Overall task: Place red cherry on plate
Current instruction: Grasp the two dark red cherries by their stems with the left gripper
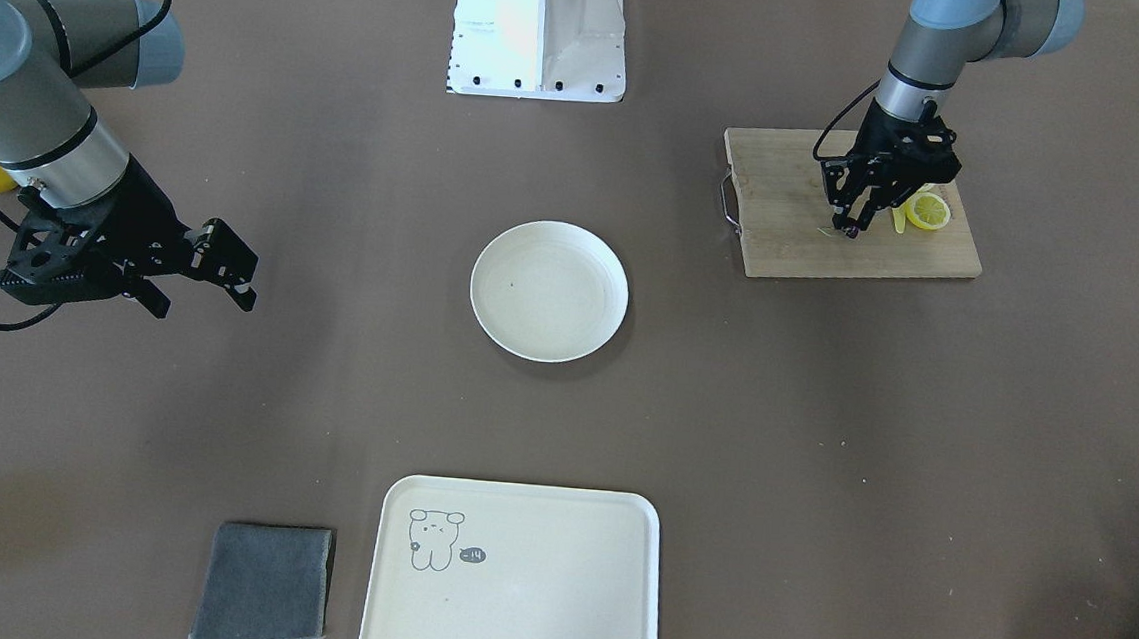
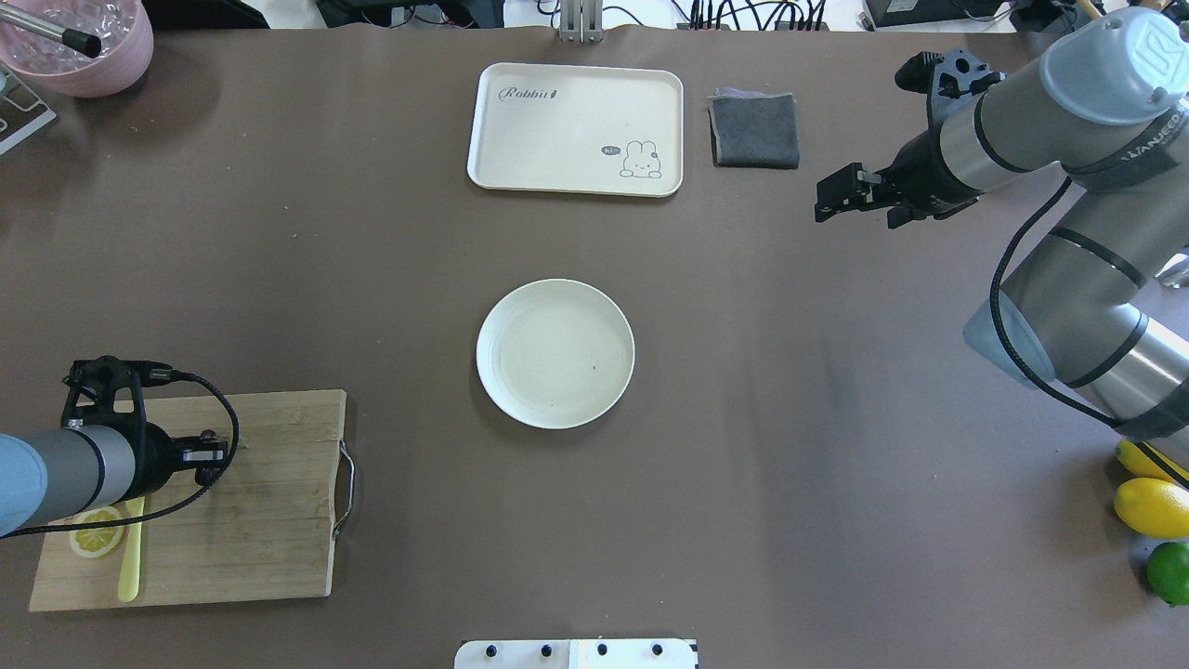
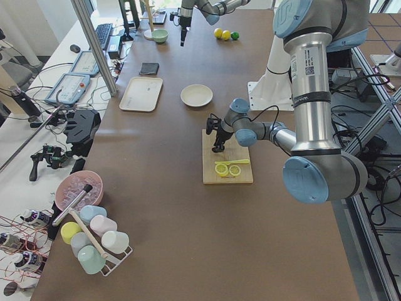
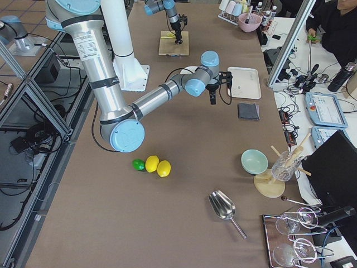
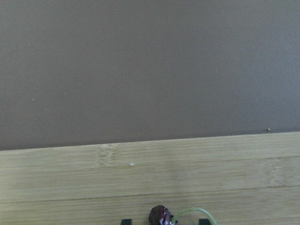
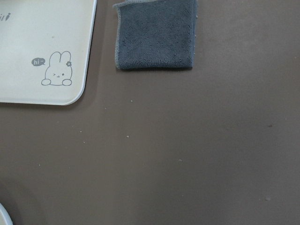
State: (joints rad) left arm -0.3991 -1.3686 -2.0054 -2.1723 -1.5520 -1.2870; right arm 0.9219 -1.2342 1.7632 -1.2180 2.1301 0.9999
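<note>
Overhead lower left: left gripper (image 2: 212, 453) tips down on wooden cutting board (image 2: 269, 506), red cherry (image 5: 160, 216) clear only in left wrist view, between narrowly parted jaws; plate (image 2: 555, 354) centre; right gripper (image 2: 829, 199) upper right, jaws apart, holding nothing.

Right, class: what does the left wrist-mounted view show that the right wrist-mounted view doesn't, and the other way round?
Only the left wrist-mounted view: the wooden cutting board and, at the bottom edge, the red cherry with a curl of green stem, between the tips of the left gripper. Only the right wrist-mounted view: the tray with a rabbit drawing, the grey cloth and a sliver of the plate at bottom left. Both: the brown table.
</note>
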